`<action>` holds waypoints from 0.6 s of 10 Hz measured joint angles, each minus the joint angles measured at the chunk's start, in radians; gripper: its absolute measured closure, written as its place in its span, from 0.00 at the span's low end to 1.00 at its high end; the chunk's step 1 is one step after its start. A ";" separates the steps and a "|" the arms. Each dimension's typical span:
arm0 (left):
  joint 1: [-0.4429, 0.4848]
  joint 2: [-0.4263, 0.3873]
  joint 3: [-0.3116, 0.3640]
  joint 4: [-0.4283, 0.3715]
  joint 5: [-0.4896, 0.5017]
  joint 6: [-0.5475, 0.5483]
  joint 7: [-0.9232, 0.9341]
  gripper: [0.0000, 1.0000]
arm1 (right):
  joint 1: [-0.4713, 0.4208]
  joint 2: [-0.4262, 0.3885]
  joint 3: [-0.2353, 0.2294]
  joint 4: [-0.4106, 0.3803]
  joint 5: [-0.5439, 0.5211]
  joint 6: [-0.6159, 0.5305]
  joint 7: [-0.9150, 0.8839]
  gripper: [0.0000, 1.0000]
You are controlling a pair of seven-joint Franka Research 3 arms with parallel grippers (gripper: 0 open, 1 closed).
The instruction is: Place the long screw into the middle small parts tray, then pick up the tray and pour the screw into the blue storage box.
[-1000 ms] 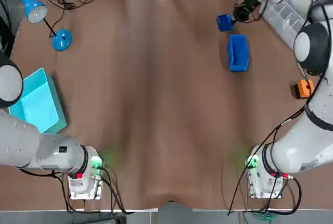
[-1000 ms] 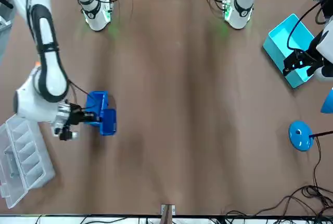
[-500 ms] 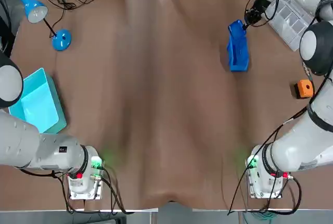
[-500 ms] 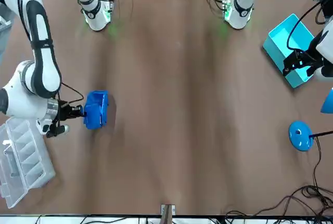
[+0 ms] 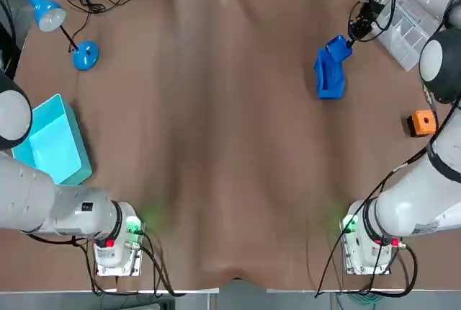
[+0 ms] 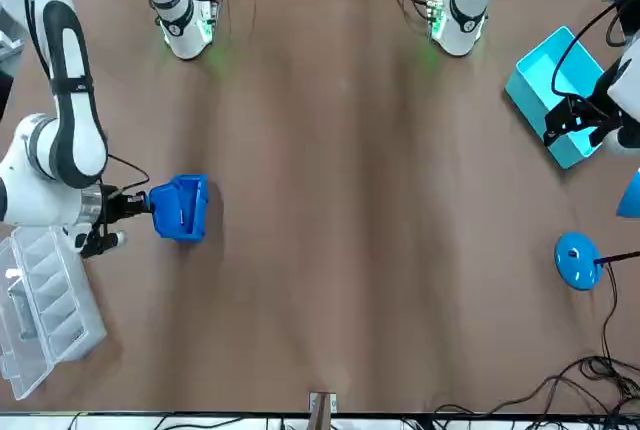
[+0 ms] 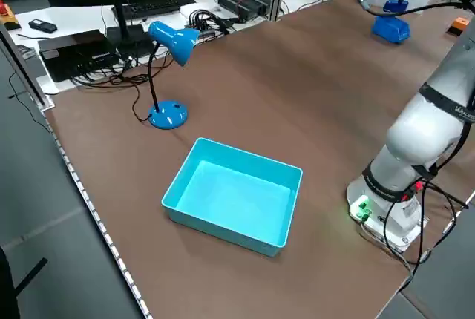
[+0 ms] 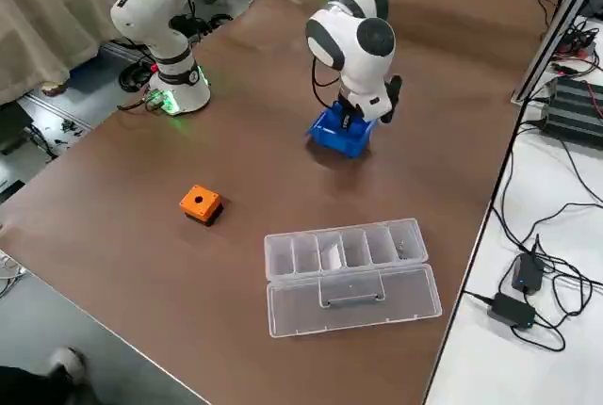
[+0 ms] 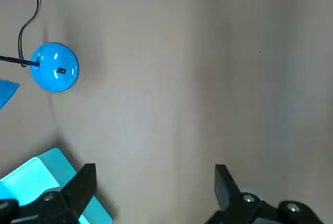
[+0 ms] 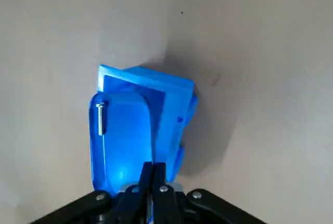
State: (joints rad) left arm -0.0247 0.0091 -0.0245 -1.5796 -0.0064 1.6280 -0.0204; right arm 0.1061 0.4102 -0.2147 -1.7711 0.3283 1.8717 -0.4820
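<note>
Right end effector (image 10: 152, 178) tight on tray (image 10: 123, 136)

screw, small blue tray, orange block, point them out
screw (image 10: 100, 119), right wrist view, middle of its shaft
tray (image 10: 125, 133), right wrist view, its inner floor
orange block (image 8: 199, 201), right side view, its top face

The left arm (image 5: 29, 195) and right arm (image 5: 425, 200) were built of rounded white links capped in grey. Their bases (image 5: 115, 251) were lit green (small red dots too), with black cables (image 5: 328, 258) attached.
</note>
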 joint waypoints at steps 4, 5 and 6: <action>0.001 0.000 0.000 0.000 0.000 0.000 0.000 0.00 | 0.013 -0.007 0.013 0.000 -0.172 0.002 -0.003 0.96; 0.000 0.000 0.000 0.000 0.000 0.000 0.000 0.00 | 0.029 -0.007 0.015 0.000 -0.190 0.002 -0.003 0.96; 0.000 0.000 0.000 0.000 0.000 0.000 0.000 0.00 | 0.046 -0.007 0.016 -0.001 -0.228 0.003 -0.004 0.96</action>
State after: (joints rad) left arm -0.0244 0.0092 -0.0243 -1.5796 -0.0064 1.6280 -0.0204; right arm 0.1526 0.4029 -0.1986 -1.7717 0.1006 1.8750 -0.4858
